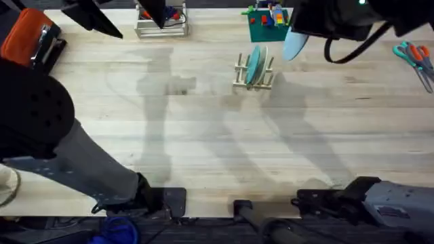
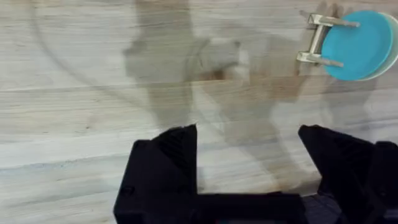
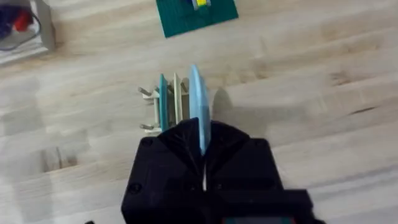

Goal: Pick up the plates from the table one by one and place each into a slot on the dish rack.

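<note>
- Above the far-right counter (image 1: 203, 135), the right end effector (image 3: 202, 146) pinches a pale blue round plate (image 3: 198, 106) on edge, beside the small wooden peg rack (image 1: 253, 71).
- Placing step: next, lower it into a free slot.
- Left end effector (image 2: 249, 162) gapes wide, empty.

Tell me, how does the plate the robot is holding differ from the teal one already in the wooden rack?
The held plate is pale light blue; the racked plate is a deeper teal. The pale one is pinched on edge in the right gripper, above the dish rack; the teal one stands between the rack's pegs. Both are round and upright.
</note>
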Available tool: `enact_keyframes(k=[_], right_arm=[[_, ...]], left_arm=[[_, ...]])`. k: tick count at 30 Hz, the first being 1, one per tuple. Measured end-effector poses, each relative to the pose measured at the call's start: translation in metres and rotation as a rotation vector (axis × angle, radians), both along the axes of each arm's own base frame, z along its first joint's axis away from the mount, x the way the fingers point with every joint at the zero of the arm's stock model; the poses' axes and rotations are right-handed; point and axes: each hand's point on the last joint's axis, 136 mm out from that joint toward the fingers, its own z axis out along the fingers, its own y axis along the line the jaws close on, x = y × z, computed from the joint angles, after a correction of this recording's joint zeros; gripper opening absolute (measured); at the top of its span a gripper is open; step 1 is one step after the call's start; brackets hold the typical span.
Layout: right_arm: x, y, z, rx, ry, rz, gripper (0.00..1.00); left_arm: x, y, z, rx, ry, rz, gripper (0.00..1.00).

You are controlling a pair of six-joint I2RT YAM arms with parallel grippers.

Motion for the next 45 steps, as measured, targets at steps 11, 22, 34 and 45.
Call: enact_keyframes(k=[11,22,34,45], right_arm=[[0.003,0.003,-0.01,0.003,0.028,-0.022,0.031],[0.012,0.001,-0.026,-0.033,0.066,-0.039,0.031],[0.025,0.001,-0.068,-0.116,0.179,-0.054,0.032],[0.039,0.006,-0.072,-0.091,0.158,-0.052,0.032]], left_arm=[[0.0,0.0,0.0,0.0,0.0,0.0,0.993],[0.0,0.0,0.0,0.0,0.0,0.0,0.993],[0.0,0.0,0.0,0.0,0.0,0.0,0.993],[0.0,0.0,0.0,0.0,0.0,0.0,0.995]])
